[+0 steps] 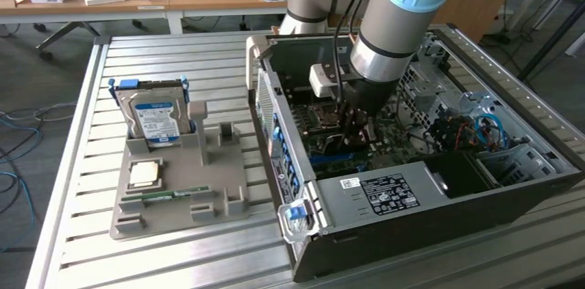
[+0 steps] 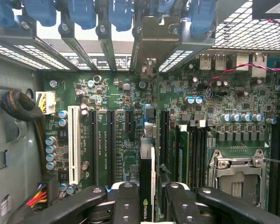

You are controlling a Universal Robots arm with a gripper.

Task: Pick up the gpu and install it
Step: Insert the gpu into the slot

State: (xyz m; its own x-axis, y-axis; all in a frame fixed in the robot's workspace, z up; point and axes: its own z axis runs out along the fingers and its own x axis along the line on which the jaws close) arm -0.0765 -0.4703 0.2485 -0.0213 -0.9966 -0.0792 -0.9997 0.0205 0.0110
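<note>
Pick-up looks done. The gpu is edge-on between the fingers, which are clamped on it from both sides; a small logo shows on its near edge.

The gripper is down inside the open computer case, over the motherboard, arm reaching in from above. The card hangs upright, its long edge in line with the row of expansion slots and just beside the memory slots. Its metal bracket end points toward the back-panel slot covers with blue latches.

Seating not confirmed: the card's lower edge is hidden by the card itself, so it may be touching a slot or just above it; I cannot tell which. Judged as mid-insertion, with pressing home and release left.

On the tabletop, on the exterior view's left, the grey parts holder carries the hard drive, a processor chip and a memory stick.
</note>
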